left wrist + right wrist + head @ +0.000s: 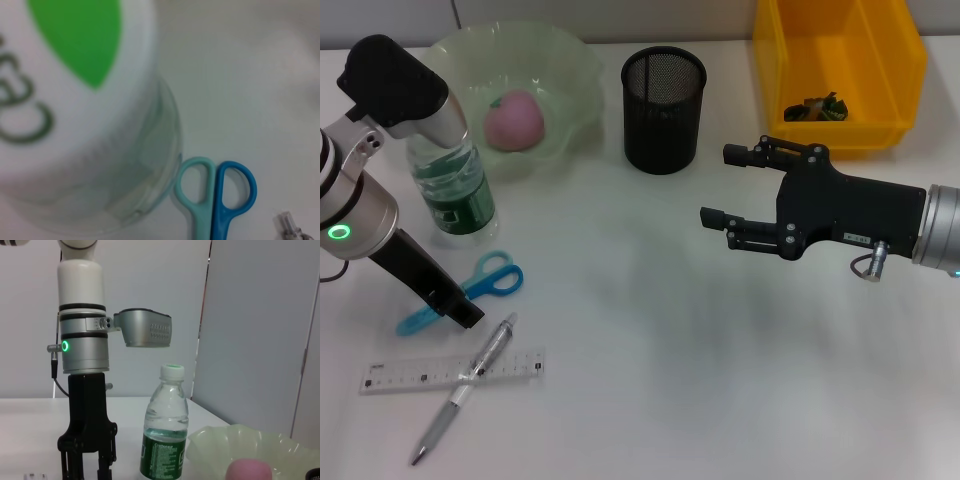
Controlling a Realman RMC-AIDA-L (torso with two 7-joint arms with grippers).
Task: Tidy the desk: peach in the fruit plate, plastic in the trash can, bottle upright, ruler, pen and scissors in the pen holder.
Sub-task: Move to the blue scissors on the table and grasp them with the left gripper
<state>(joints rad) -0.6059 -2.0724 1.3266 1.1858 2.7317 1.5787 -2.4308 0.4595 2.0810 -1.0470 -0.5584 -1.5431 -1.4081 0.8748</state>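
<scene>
- Head view: a pink peach (514,121) sits in the pale green fruit plate (570,75) at the back of the white desk (680,360), with the black mesh pen holder (663,110) beside it and a yellow bin (840,70) holding a dark scrap (817,108) to the right. The water bottle (453,190) stands upright in front of the plate. The left gripper (460,310) points down over the blue-handled scissors (470,290); its fingers are partly open. A clear ruler (410,375) lies nearby, a pen (465,388) crossing it. The right gripper (718,185) hovers mid-desk, fingers spread and holding nothing.
- Left wrist view: the bottle's white cap fills the upper left of the frame, the scissors' handle loops just beside it.
- Right wrist view: the left gripper hangs close beside the upright, green-labelled bottle; plate and peach sit in the foreground.
</scene>
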